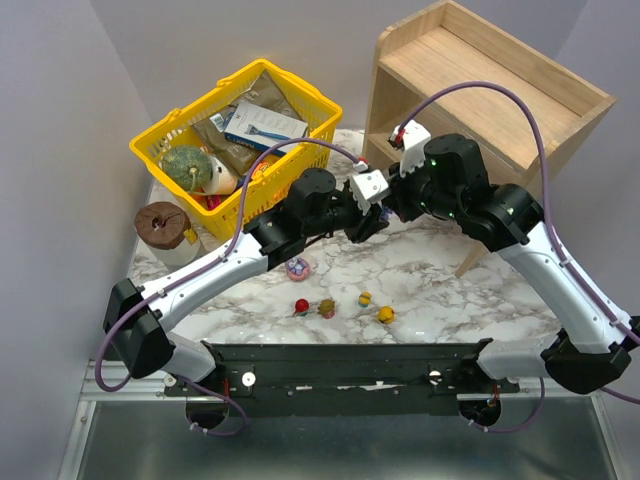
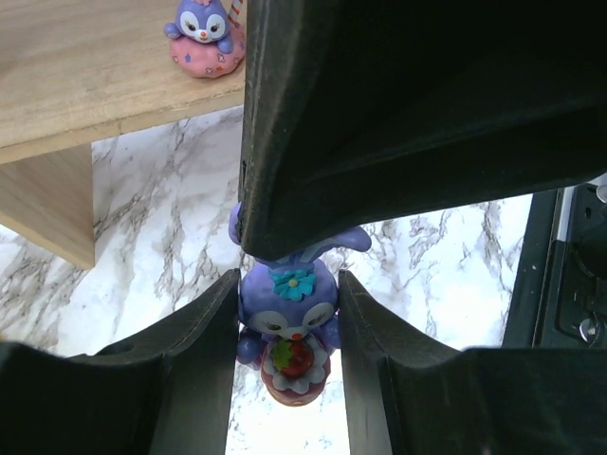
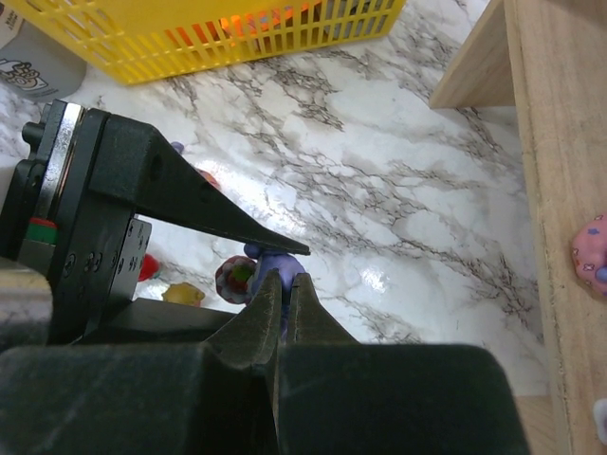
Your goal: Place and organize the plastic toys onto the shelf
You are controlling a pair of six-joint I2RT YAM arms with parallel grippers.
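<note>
Left gripper (image 2: 287,282) clamps purple bunny (image 2: 289,327) mid-frame, above marble table (image 2: 161,237). Right gripper (image 3: 283,289) pinched closed, empty. Shelved bunny (image 2: 202,33) sits on shelf (image 2: 76,66), upper left. Red toy (image 1: 301,305), yellow toy (image 1: 386,314) and others not yet shelved; mostly undone.

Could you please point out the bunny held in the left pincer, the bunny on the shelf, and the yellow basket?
Held bunny (image 2: 289,308): left wrist view, its face.
Shelf bunny (image 2: 202,28): left wrist view, its face.
Yellow basket (image 3: 237,43): right wrist view, its slatted wall.
</note>
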